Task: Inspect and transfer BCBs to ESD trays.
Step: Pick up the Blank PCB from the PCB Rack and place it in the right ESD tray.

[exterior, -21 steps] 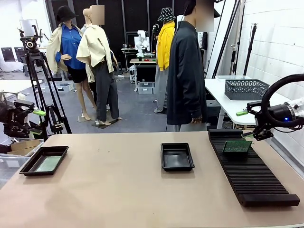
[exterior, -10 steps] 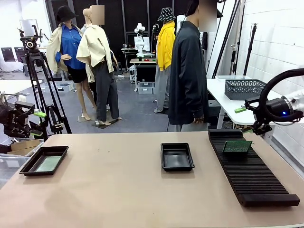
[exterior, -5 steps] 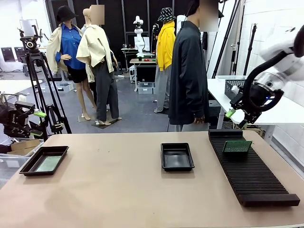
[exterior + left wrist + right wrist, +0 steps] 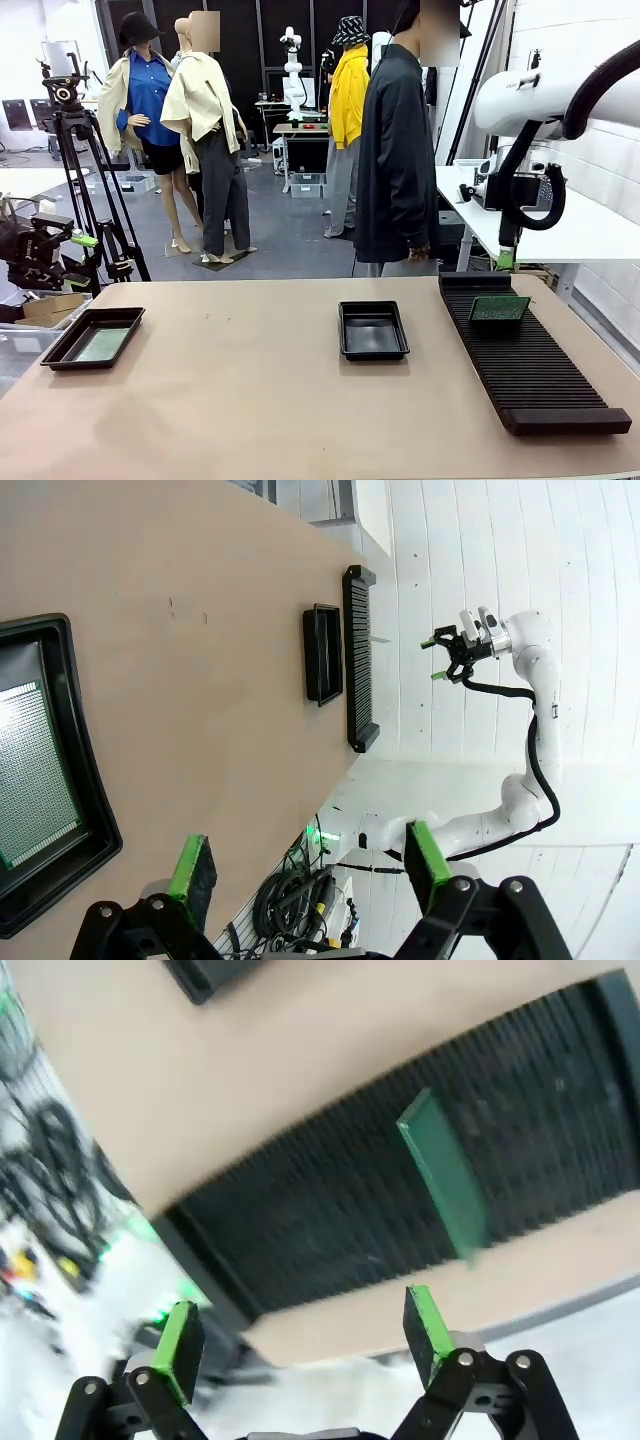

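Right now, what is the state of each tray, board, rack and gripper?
Left tray: holds a flat board.
Middle tray: empty.
Rack: holds a standing board in its slots.
Left gripper: open, empty.
Right gripper: open, empty.

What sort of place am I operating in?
Probably a robotics lab or test studio: a camera tripod on the open floor, a slotted rack and black trays on the worktable, a mesh basket on a side bench.
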`<state>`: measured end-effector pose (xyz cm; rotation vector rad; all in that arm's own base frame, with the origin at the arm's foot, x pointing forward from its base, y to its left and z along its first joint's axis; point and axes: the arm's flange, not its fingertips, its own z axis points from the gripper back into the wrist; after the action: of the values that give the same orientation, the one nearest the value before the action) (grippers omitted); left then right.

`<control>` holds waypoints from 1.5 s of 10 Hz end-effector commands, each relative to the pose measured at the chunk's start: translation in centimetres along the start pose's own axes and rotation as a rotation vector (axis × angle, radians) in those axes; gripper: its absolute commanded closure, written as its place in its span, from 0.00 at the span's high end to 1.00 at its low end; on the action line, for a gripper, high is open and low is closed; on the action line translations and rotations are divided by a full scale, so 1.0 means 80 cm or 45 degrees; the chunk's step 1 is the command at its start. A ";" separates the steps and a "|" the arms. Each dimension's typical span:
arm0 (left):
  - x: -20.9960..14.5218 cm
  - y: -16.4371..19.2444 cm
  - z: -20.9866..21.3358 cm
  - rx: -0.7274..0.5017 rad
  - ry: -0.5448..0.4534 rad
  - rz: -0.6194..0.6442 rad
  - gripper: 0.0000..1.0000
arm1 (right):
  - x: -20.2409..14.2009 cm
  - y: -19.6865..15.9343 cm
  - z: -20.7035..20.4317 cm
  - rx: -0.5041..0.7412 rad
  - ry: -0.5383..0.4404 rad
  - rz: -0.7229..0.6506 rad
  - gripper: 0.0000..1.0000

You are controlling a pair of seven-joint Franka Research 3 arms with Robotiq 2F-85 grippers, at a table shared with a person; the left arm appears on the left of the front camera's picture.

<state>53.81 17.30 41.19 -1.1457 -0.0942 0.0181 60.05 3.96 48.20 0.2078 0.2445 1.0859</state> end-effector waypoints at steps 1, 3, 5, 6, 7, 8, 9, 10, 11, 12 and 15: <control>-0.001 -0.002 0.002 0.001 0.010 -0.002 1.00 | -0.012 -0.010 -0.010 -0.230 0.012 0.307 1.00; -0.001 -0.002 0.002 0.001 0.010 -0.002 1.00 | -0.024 -0.023 -0.012 -0.304 0.028 0.506 1.00; -0.001 -0.002 0.002 0.001 0.010 -0.002 1.00 | -0.038 -0.041 -0.010 -0.308 -0.033 0.708 1.00; -0.001 -0.002 0.002 0.001 0.010 -0.002 1.00 | -0.045 -0.045 -0.015 -0.303 -0.087 0.777 1.00; -0.001 -0.002 0.002 0.001 0.010 -0.002 1.00 | -0.049 -0.047 -0.021 -0.306 -0.151 0.792 1.00; -0.001 -0.002 0.002 0.001 0.010 -0.002 1.00 | -0.054 -0.048 -0.029 -0.310 -0.210 0.780 1.00; -0.001 -0.002 0.002 0.001 0.010 -0.002 1.00 | -0.056 -0.045 -0.036 -0.297 -0.268 0.757 1.00; -0.001 -0.002 0.002 0.001 0.010 -0.002 1.00 | -0.051 -0.043 -0.041 -0.300 -0.324 0.712 1.00; -0.001 -0.002 0.002 0.001 0.010 -0.002 1.00 | -0.045 -0.043 -0.051 -0.314 -0.351 0.643 1.00; -0.001 -0.002 0.002 0.001 0.010 -0.002 1.00 | -0.043 -0.045 -0.060 -0.321 -0.328 0.608 1.00; -0.001 -0.002 0.002 0.001 0.010 -0.002 1.00 | -0.023 -0.052 -0.085 -0.346 -0.233 0.522 1.00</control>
<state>53.80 17.33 41.20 -1.1455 -0.0946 0.0184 60.83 0.00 41.55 0.1675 -0.1525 1.5131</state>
